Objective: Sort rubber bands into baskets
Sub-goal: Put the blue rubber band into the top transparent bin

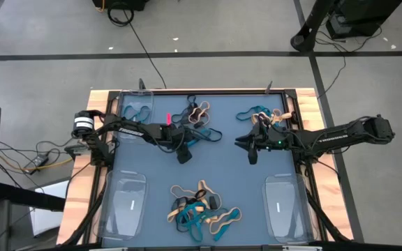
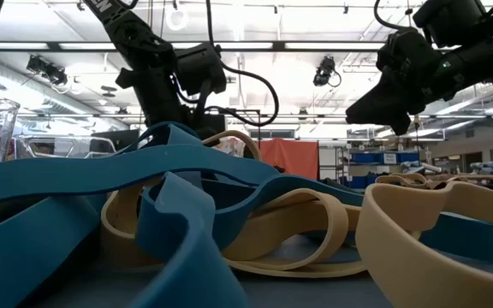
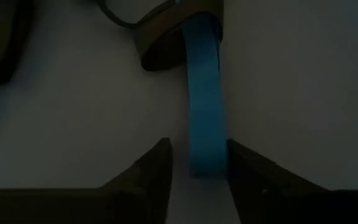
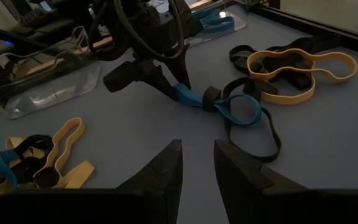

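Left wrist view is showing the left gripper (image 3: 199,168) with its two fingers closing around the end of a blue band (image 3: 204,99) — it is not gripping it yet. In the high view, this gripper (image 1: 184,155) is sitting just left of the middle of the frame, and the band is stretching up toward a small pile (image 1: 199,124) of black and tan bands. The right gripper (image 1: 252,153) is hanging empty right of the middle, fingers partly apart. The picking-up step is happening now. Next, I think, the band needs lifting free — the tangle may drag along — then carrying to the upper-left basket (image 1: 135,105), which is holding blue bands.
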